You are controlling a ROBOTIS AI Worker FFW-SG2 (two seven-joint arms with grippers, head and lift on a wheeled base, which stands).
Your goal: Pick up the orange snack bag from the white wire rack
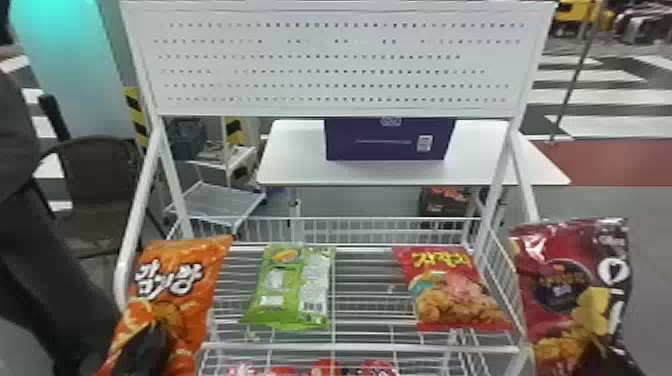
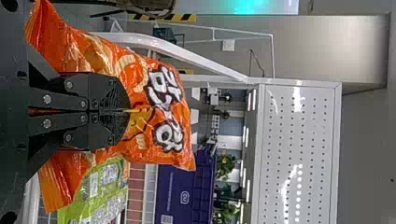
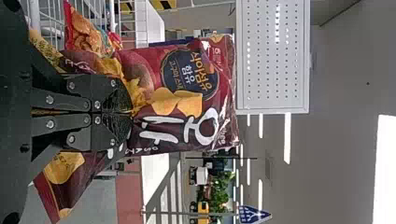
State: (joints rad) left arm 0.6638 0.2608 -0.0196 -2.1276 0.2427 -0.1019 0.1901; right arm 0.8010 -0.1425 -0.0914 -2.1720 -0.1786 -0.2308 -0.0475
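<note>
My left gripper [image 1: 142,347] is at the lower left, in front of the orange snack bag [image 1: 177,295], which stands upright beside the rack's left side. In the left wrist view the gripper [image 2: 126,110] is shut on the orange bag [image 2: 112,56], its fingers pinching the front. At the lower right my right gripper [image 1: 607,357] holds a dark red snack bag [image 1: 560,260] beside the white wire rack [image 1: 360,347]. The right wrist view has this gripper [image 3: 128,113] shut on the dark red bag [image 3: 140,65].
A green bag [image 1: 290,290] and a red bag [image 1: 450,295] lie on the rack's upper shelf, with more red packs [image 1: 325,369] below. A perforated white panel [image 1: 340,60] tops the rack. Behind stands a white table [image 1: 295,150] with a purple box [image 1: 390,140].
</note>
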